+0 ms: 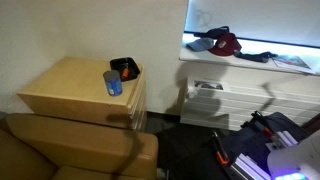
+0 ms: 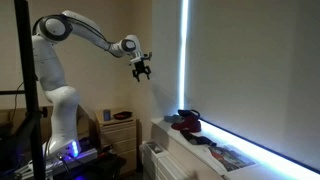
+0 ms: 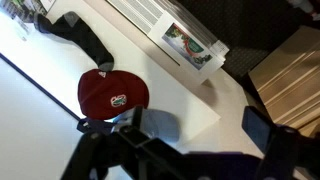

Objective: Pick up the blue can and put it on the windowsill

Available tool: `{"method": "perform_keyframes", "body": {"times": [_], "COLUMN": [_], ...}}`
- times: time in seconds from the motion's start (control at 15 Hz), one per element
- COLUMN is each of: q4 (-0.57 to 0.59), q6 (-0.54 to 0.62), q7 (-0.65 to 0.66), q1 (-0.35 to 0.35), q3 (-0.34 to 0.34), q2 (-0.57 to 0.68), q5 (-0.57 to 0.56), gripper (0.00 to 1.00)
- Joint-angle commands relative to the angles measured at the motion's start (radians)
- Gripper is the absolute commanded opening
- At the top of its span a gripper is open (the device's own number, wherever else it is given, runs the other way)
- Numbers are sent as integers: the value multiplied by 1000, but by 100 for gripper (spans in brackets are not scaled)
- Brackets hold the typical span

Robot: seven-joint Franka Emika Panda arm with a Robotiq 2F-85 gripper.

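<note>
My can (image 1: 113, 83) sits upright on the wooden tabletop (image 1: 70, 88), just beside the black tray (image 1: 124, 68). The tool (image 2: 141, 71) hangs high in the air, well apart from it, spread wide and holding nothing. The wrist cam looks down on the sill (image 3: 175, 85) and a red cap (image 3: 112, 93).

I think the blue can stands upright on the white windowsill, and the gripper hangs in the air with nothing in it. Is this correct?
Not quite. The blue can stands upright on the light wooden cabinet, next to the black tray, not on the windowsill; an exterior view shows this. The gripper does hang in the air with nothing in it.
</note>
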Motion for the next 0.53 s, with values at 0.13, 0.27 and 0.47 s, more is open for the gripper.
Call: {"method": "perform_keyframes", "body": {"times": [0.13,0.27,0.47], "q4": [-50,-102,-127], "q6": [11,34,58], "q7": [-32,-54,-54], "q1": [49,108,206], "q3": [36,76,165], "q2": [26,18,63], "q5": [40,95,144], "gripper": [100,100,100]}}
